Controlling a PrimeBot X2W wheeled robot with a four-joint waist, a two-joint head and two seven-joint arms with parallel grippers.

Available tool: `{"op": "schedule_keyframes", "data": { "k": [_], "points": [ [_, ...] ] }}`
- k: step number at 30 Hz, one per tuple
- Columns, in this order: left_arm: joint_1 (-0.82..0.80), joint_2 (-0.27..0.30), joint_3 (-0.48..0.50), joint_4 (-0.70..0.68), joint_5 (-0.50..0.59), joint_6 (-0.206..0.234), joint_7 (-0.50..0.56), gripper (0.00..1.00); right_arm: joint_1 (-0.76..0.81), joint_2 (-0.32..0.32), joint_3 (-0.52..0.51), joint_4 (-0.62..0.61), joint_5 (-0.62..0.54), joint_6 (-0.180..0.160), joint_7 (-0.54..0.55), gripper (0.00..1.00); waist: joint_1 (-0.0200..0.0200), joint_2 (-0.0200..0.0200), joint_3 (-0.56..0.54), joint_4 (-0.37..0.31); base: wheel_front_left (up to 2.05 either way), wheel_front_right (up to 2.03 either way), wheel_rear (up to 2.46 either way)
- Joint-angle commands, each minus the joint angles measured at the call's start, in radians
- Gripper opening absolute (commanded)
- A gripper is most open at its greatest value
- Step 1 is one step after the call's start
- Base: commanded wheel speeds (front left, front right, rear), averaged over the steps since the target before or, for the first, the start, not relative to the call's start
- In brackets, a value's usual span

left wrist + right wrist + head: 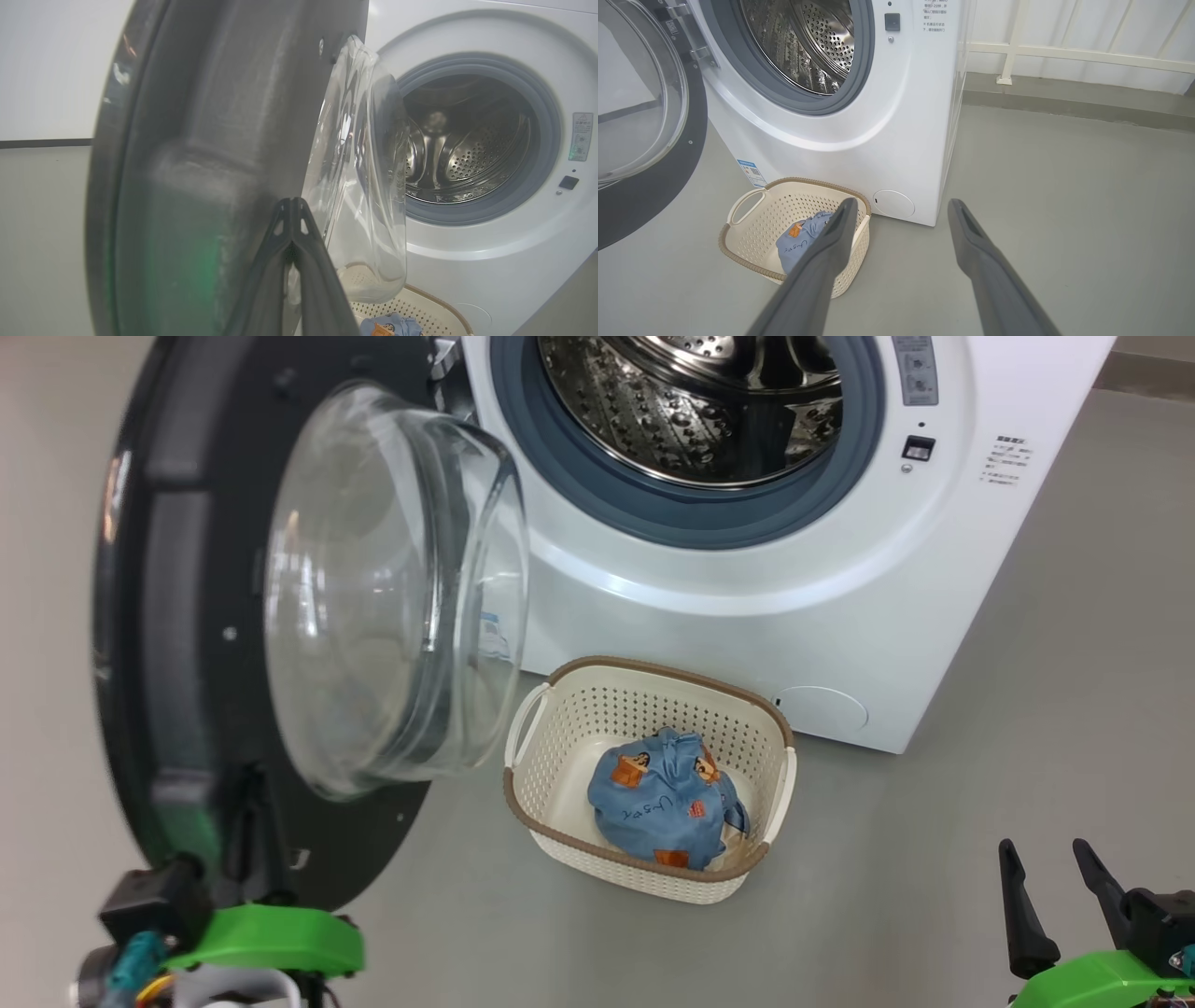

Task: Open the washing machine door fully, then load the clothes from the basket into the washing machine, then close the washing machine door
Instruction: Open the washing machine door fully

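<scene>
Our left gripper [292,205] has its two long dark fingers [314,261] pressed together, tips meeting. Right in front of those tips stands the large round washing machine door with the glossy black rim [177,616]; whether the tips touch its dark inner face, we cannot tell. The door is swung wide open, and its bulging clear glass bowl [392,588] shows to the right of these fingers in the left wrist view.

Our right gripper [901,207] hangs above the grey floor [1064,196] with its fingers [971,242] spread well apart, holding nothing. Beyond them stands the big white front-loading washing machine [859,121], with its grey rubber gasket [866,60] and perforated steel drum [808,42] uncovered. The small cream perforated plastic basket with the brown woven-look rim [742,263] sits on the floor ahead of the left one of these fingers, close against the machine's front – below the opening and beside the open door. In it lies a bunched light blue soft garment with orange cartoon prints [658,798], well apart from both pairs of fingers.
</scene>
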Motion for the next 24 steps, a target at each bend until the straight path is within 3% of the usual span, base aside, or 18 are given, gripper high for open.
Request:
{"op": "schedule_keyframes", "data": {
  "k": [1,11,24],
  "points": [
    [-0.014,0.049,0.067,0.001,-0.008,0.02,-0.006,0.0,-0.025,-0.015,0.023,-0.023,-0.004,0.004,-0.003,1.0,0.0,0.0,-0.003,-0.008,0.0,0.0,0.0],
    [-0.028,0.097,0.167,0.068,-0.04,0.019,-0.011,0.0,-0.028,-0.015,0.019,-0.027,-0.004,0.004,0.002,1.0,0.0,0.0,-0.004,-0.041,0.0,0.0,0.0],
    [-0.133,0.138,0.272,0.255,-0.065,-0.021,-0.014,0.0,-0.038,-0.015,0.014,-0.043,-0.01,0.004,0.015,1.0,0.0,0.0,0.011,-0.071,0.0,0.0,0.0]
  ]
}}
